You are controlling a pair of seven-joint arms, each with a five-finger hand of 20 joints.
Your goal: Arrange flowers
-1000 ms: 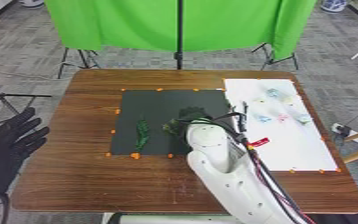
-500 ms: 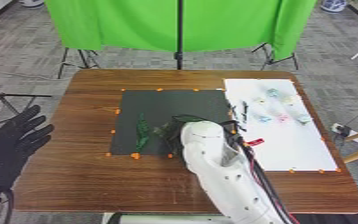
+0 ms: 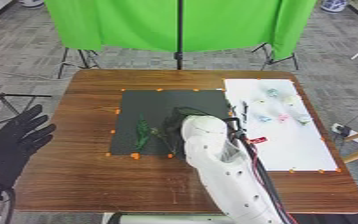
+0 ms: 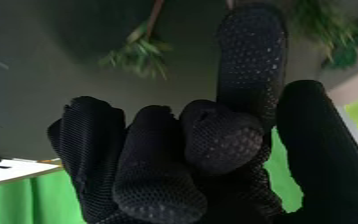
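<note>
Flowers (image 3: pixel 282 118) in soft pink, blue and pale yellow lie apart from one another on the far part of the white board (image 3: pixel 291 150), at the right of the brown wooden surface (image 3: pixel 64 170). The greenery is on the dark mat (image 3: pixel 149 99) beside it: a long, leafy green sprig (image 3: pixel 143 131) towards the mat's left side, and a thinner sprig (image 3: pixel 160 134) with a slender stem between that one and the right robot hand (image 3: pixel 176 125).

The step in hand looks to be laying out the greenery, with the blooms probably to follow, so the task seems at an early stage. The right robot hand is over the mat, its fingers mostly folded in, and nothing can be seen in its grasp. The left robot hand (image 3: pixel 15 142) is spread wide at the left edge, well apart from the flowers. The next move likely calls for lifting the right robot hand clear without dragging a stem, then opening it above the next piece; a leaf could catch on the glove and spoil the layout.

The leafy sprig is deep green, narrow and roughly upright in the head view. In the right wrist view, a needle-leaved sprig (image 4: pixel 140 51) shows a tuft of muted green on a brown stem, while in the head view the small blooms look light and easily crushed
</note>
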